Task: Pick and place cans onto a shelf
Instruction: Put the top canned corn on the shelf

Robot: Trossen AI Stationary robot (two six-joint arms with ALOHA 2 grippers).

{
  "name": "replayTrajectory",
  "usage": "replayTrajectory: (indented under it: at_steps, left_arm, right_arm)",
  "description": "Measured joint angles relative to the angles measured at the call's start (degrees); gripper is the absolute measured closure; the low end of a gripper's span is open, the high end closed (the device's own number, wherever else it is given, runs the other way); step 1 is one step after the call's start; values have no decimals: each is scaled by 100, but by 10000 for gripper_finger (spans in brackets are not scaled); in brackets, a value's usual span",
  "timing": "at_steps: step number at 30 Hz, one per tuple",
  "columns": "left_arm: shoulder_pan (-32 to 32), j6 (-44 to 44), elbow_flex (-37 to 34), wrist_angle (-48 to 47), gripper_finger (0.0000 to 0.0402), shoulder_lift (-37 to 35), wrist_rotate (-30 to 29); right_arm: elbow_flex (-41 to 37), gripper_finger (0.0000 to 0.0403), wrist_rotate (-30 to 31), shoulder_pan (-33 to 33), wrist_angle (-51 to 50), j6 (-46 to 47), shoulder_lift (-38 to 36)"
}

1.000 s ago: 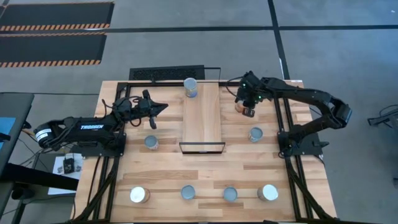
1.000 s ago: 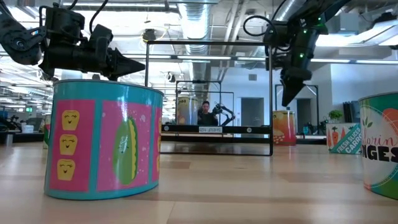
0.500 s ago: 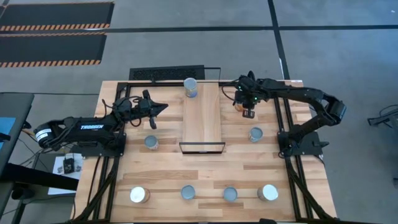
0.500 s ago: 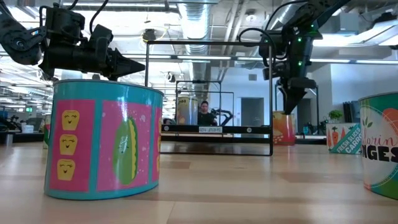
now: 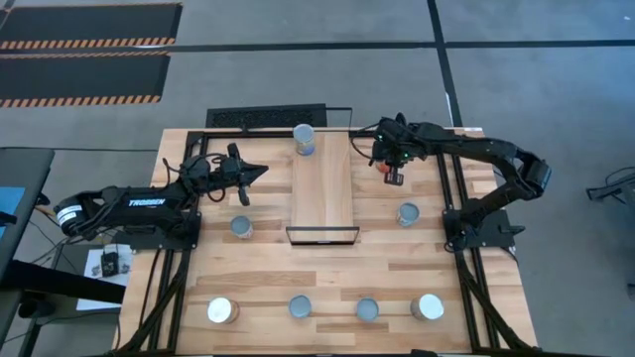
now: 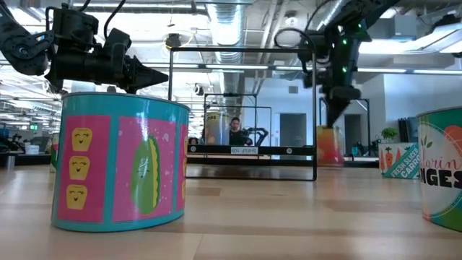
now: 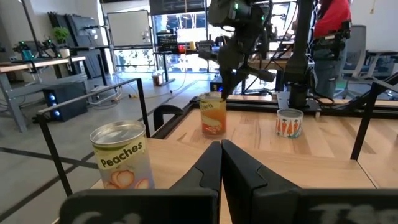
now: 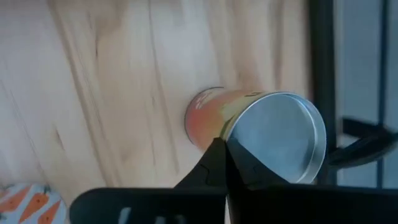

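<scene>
An orange-labelled can (image 8: pixel 261 130) stands on the table right of the shelf (image 5: pixel 322 188). It shows small in the left wrist view (image 7: pixel 213 115). My right gripper (image 5: pixel 394 175) points down over it, shut, its tips at the can's silvery top. My left gripper (image 5: pixel 260 171) hovers shut left of the shelf, holding nothing. A peaches can (image 5: pixel 305 139) stands at the shelf's far left corner. More cans stand on the table: one (image 5: pixel 241 227) left of the shelf, one (image 5: pixel 408 213) right of it, and several along the near edge (image 5: pixel 300 307). My right gripper comes from above with its shut fingertips (image 8: pixel 219 149) at the rim of the orange can's top (image 8: pixel 249 134). Whether they touch the can, I cannot tell. The can stands upright on the table.
A black metal frame (image 5: pixel 268 117) runs along the table's far side, and frame rails (image 5: pixel 451 188) flank both arm bases. A carrot-labelled can (image 7: pixel 289 122) stands near the right arm's post. A person shows in the room behind the table (image 6: pixel 236 132).
My right gripper has shut. It has tipped from slanting to upright and come down onto the orange can's top, shifting slightly toward the table's left. The can has stayed in place. My left gripper has kept still.
</scene>
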Motion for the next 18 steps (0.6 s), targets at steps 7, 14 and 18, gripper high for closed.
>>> replayTrajectory:
  at_steps: [7, 14, 18]
  left_arm:
    - [0, 0, 0, 0, 401, 0, 1]
    - [0, 0, 0, 0, 401, 0, 1]
    - [0, 0, 0, 0, 401, 0, -2]
  right_arm:
    - [946, 399, -31, 502, -323, 370, -4]
    - [1881, 400, -220, 1122, -219, 395, 280]
    - [2480, 399, -527, 1379, -82, 229, 824]
